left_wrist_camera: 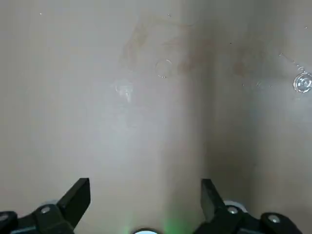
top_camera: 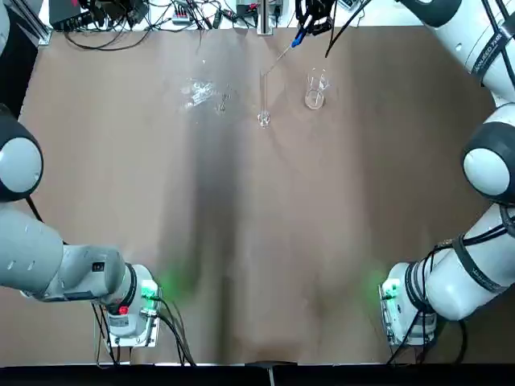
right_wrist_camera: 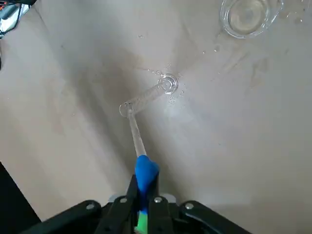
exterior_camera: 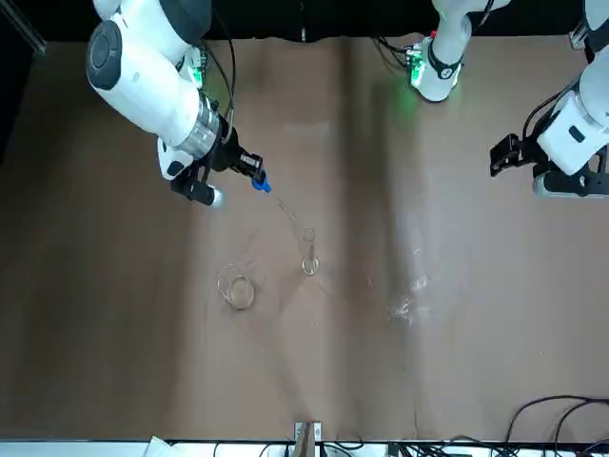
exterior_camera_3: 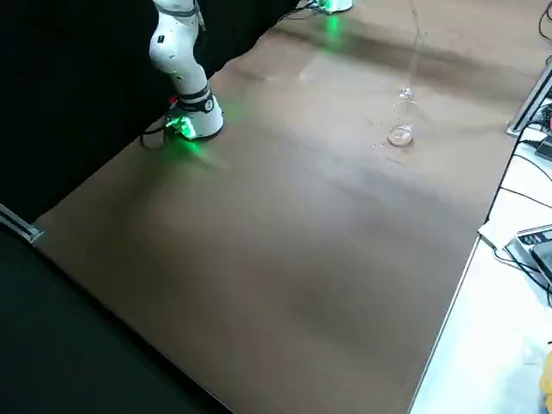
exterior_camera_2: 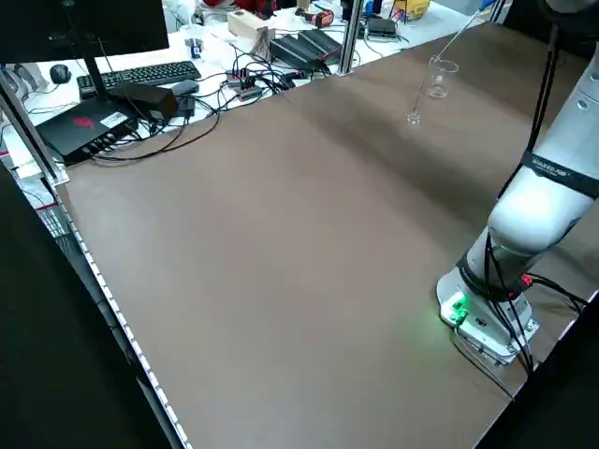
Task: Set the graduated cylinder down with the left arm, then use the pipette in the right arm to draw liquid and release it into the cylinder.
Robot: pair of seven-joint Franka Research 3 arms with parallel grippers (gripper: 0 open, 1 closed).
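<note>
The graduated cylinder (top_camera: 264,98) stands upright on its small foot near the table's far middle, free of both grippers. My right gripper (right_wrist_camera: 144,187) hangs over the far edge behind it, shut on the blue bulb of the pipette (right_wrist_camera: 137,138). The clear pipette (exterior_camera: 285,210) slants down, and its tip meets the mouth of the cylinder (exterior_camera: 309,249). My left gripper (left_wrist_camera: 145,184) is open and empty, held high at the robot's left side, far from the cylinder (left_wrist_camera: 164,68).
A short clear beaker (top_camera: 315,92) stands just right of the cylinder. Wet spots and glare lie to its left. Cables and equipment (top_camera: 161,12) line the far edge. Both arm bases (top_camera: 133,310) sit at the near edge.
</note>
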